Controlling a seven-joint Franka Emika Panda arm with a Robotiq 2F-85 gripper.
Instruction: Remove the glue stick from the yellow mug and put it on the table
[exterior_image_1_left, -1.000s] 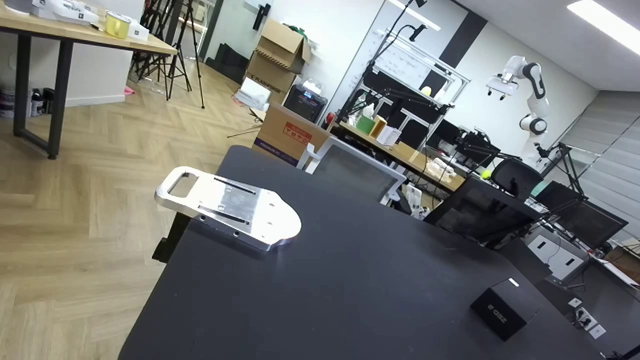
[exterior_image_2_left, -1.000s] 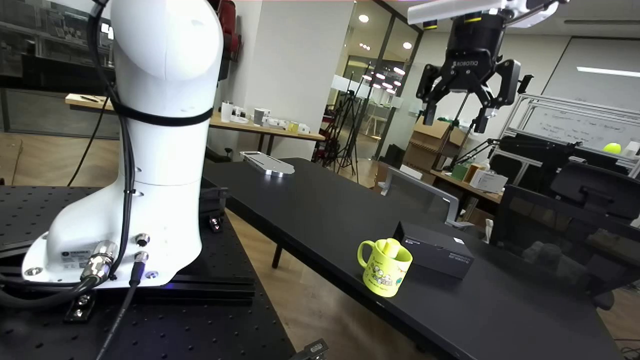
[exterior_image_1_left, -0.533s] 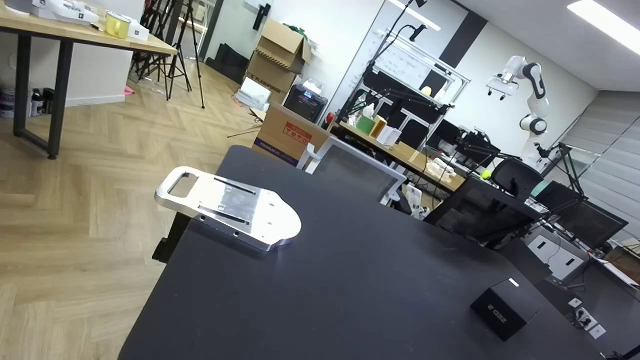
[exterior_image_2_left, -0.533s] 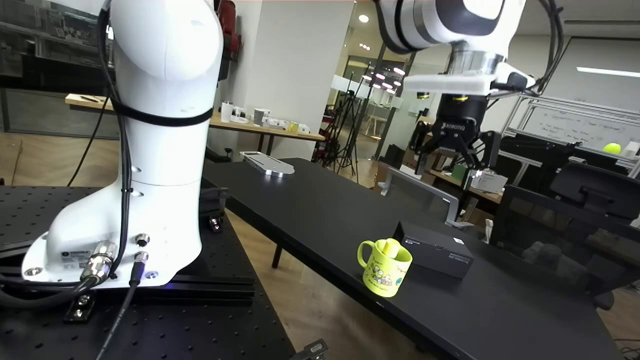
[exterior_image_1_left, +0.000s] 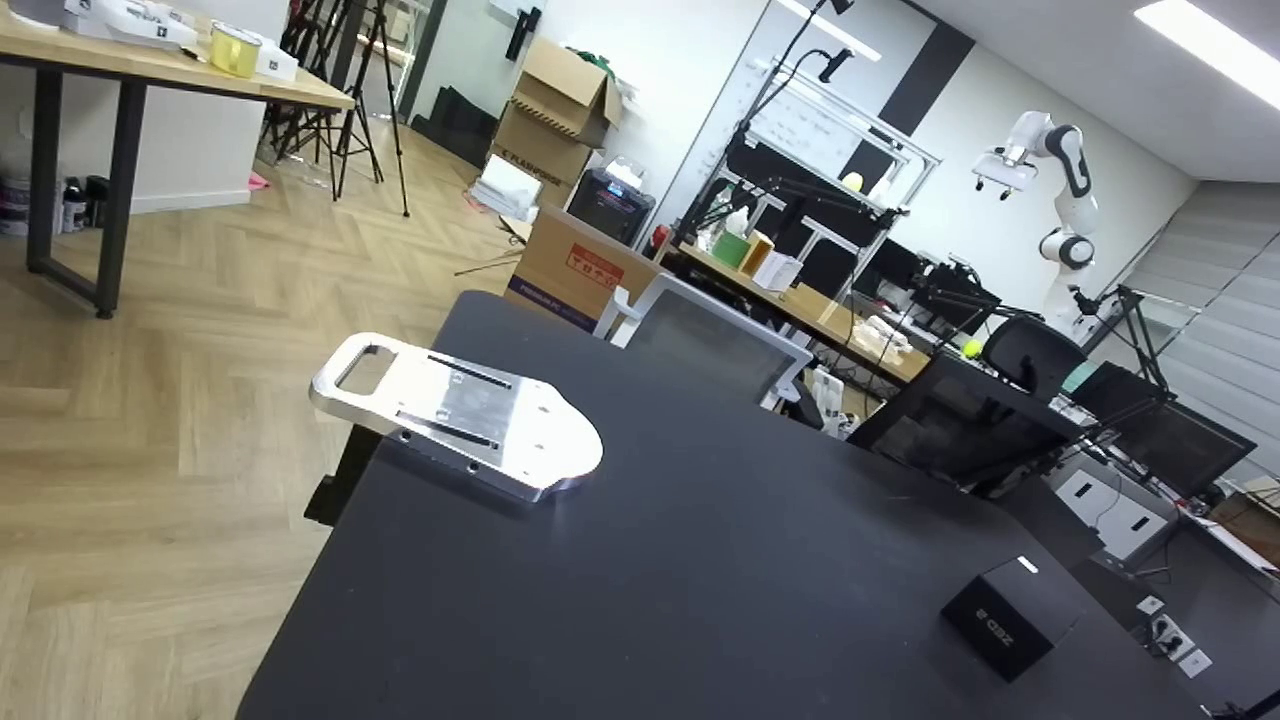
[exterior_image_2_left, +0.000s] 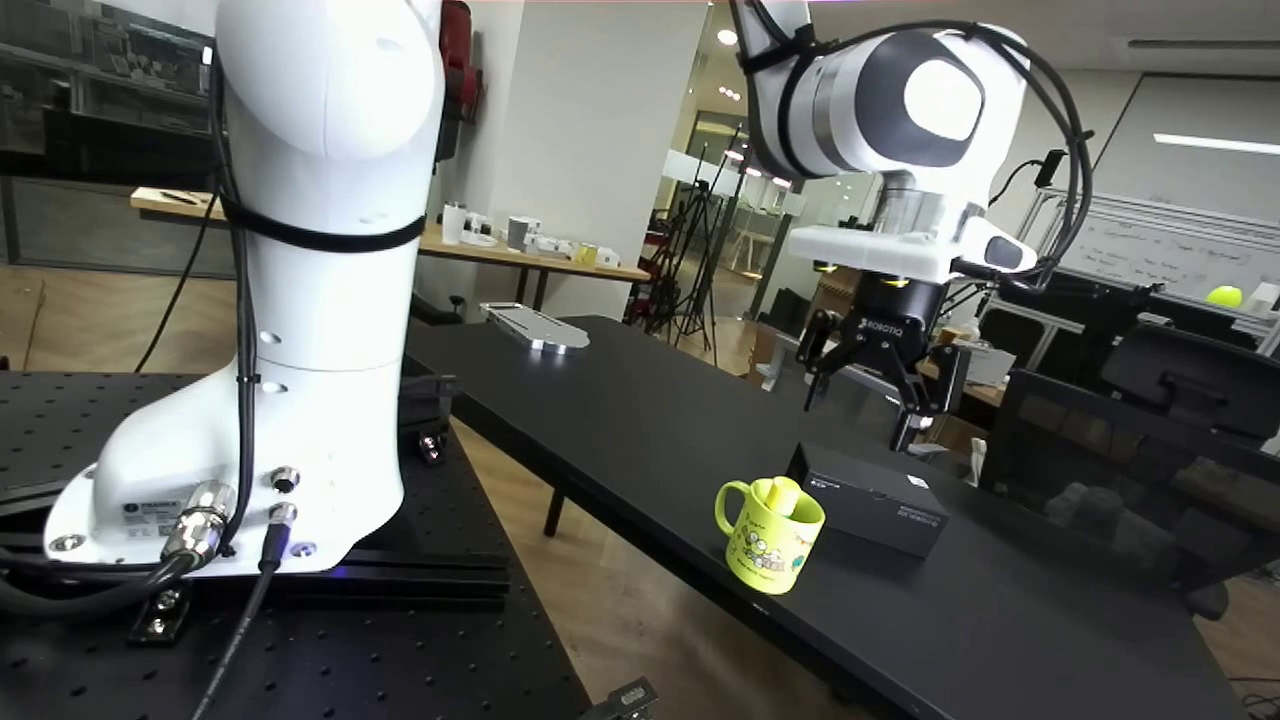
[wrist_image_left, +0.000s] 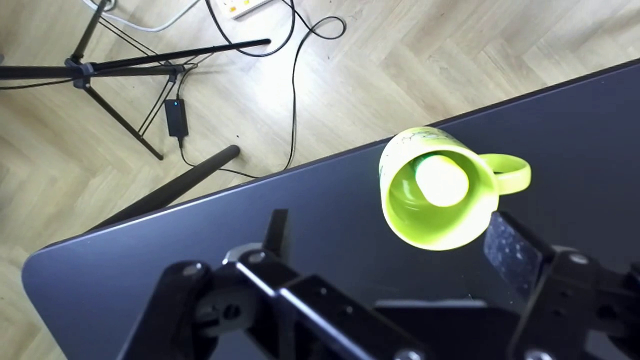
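The yellow mug (exterior_image_2_left: 762, 550) stands upright on the black table (exterior_image_2_left: 640, 430) close to its edge. The glue stick (exterior_image_2_left: 783, 495) is inside it, its pale yellow top end at the rim; its lower part is hidden. In the wrist view the mug (wrist_image_left: 425, 225) shows from above with the glue stick (wrist_image_left: 442, 182) leaning in it. My gripper (exterior_image_2_left: 858, 410) is open and empty, in the air above the table, higher than the mug and beyond it. In the wrist view the mug shows beyond the open fingers (wrist_image_left: 389, 225), nearer the right one. Another exterior view shows neither mug nor gripper.
A black box (exterior_image_2_left: 870, 500) stands right beside the mug; it also shows in an exterior view (exterior_image_1_left: 1010, 620). A silver metal plate (exterior_image_1_left: 460, 410) lies at the table's far end. An office chair (exterior_image_2_left: 1120, 470) stands along the table. Another yellow mug (exterior_image_1_left: 235, 50) is on the wooden desk.
My gripper has come down from high above the table and shifted slightly left in an exterior view, staying open. The mug, glue stick and box have not moved.
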